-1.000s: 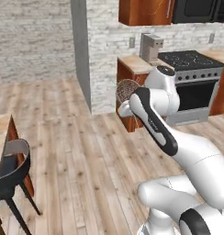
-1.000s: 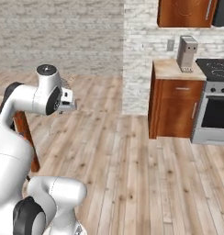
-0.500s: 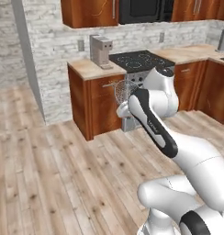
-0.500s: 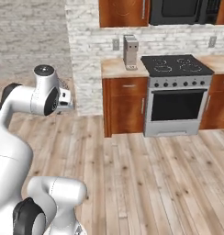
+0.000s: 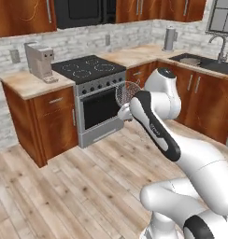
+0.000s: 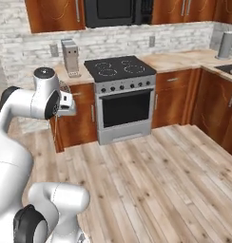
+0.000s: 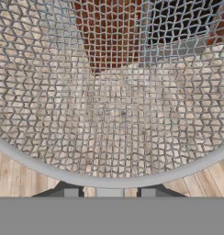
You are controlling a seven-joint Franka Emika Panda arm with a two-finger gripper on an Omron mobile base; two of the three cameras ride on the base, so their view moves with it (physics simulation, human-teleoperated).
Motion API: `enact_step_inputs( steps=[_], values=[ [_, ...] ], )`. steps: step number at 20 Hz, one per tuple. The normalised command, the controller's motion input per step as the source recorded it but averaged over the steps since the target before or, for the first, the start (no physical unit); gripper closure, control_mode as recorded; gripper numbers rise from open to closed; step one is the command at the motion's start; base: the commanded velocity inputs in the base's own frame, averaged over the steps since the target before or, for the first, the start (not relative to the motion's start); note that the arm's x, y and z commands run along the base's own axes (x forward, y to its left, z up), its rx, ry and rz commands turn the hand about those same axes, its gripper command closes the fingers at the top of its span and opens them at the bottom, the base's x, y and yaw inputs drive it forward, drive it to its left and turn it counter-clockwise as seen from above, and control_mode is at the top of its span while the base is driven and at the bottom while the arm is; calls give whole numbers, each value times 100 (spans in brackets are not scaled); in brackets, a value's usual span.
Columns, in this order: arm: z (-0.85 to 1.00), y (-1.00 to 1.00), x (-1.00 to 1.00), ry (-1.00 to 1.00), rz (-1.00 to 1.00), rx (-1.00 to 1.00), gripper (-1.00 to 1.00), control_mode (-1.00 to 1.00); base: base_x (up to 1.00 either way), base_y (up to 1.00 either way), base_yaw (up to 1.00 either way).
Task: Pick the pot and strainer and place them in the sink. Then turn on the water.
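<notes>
The claw (image 5: 124, 111) is clamped on the strainer (image 5: 127, 92), which stands just above it with the mesh bowl (image 7: 114, 87) right before the hand camera — light, stiff wire, I judge, best gripped at the rim or handle since thin mesh dents.

Steel range (image 6: 121, 97) with black cooktop (image 5: 88, 68), set between wooden cabinets (image 5: 48, 122). Coffee machine (image 5: 39, 60) on the counter just beside; grey canister (image 5: 169, 38) farther along
</notes>
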Motion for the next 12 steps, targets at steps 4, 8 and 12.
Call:
enact_step_inputs(
  steps=[4,8,12],
  values=[
    [0,0,0,0,0,0,100,100,87,-12,-49],
    [0,0,0,0,0,0,100,100,90,-3,-48],
    [0,0,0,0,0,0,100,100,99,0,-49]
  ],
)
